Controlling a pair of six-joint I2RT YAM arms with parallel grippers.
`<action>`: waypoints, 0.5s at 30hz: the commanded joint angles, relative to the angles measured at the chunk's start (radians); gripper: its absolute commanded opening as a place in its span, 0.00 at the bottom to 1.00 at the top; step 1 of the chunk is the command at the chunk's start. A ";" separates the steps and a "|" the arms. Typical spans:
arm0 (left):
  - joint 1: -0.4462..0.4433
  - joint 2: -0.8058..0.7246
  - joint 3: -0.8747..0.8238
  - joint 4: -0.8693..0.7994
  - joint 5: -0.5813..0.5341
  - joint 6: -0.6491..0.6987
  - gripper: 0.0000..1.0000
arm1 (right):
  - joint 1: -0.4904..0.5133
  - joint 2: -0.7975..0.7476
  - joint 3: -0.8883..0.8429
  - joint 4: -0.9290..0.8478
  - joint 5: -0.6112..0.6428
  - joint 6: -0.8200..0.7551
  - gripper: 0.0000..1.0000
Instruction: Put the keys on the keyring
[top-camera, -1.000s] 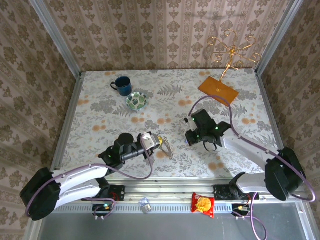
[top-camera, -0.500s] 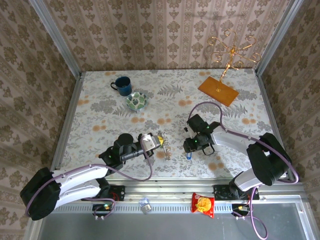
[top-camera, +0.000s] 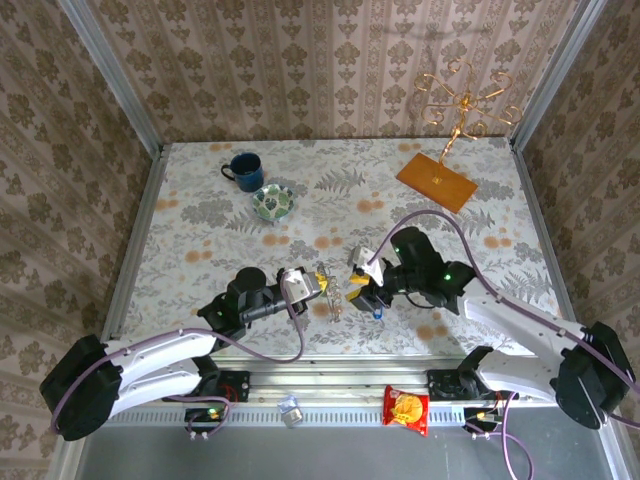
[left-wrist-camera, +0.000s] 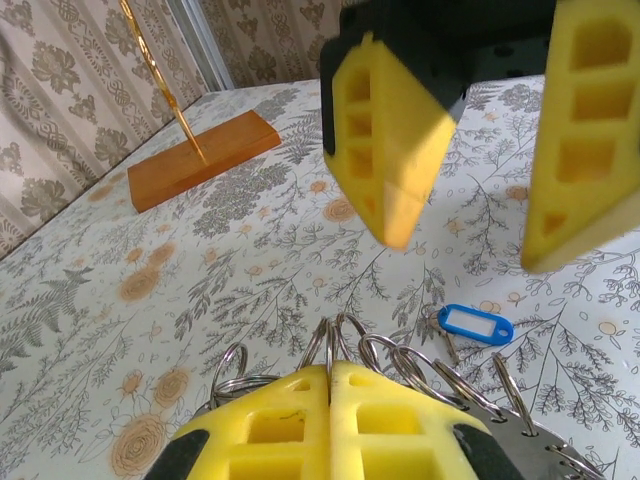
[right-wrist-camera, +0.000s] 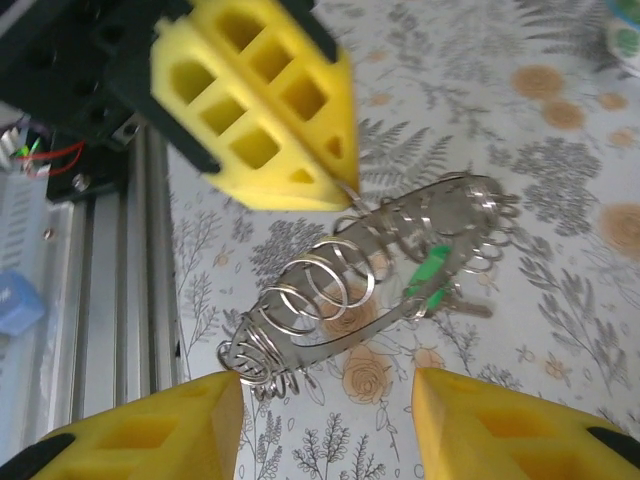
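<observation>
Pinched by the left gripper (right-wrist-camera: 305, 160), the keyring (right-wrist-camera: 345, 333) with the green-tagged key (right-wrist-camera: 430, 275) is shown from the right wrist, the blue-tagged key (left-wrist-camera: 475, 325) on the floral tabletop (left-wrist-camera: 250, 240) beside the spread right gripper (left-wrist-camera: 470, 240) from the left.

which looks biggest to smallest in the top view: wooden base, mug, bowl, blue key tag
1. wooden base
2. mug and bowl, too alike in size to rank
3. blue key tag, by far the smallest
</observation>
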 joint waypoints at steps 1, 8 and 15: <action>-0.006 -0.006 -0.007 0.075 0.031 0.013 0.00 | -0.001 0.066 0.057 -0.041 -0.112 -0.144 0.48; -0.006 -0.011 -0.015 0.079 0.038 0.008 0.00 | -0.003 0.129 0.086 -0.001 -0.129 -0.136 0.50; -0.006 -0.012 -0.015 0.076 0.039 0.010 0.00 | -0.003 0.137 0.090 0.006 -0.070 -0.145 0.52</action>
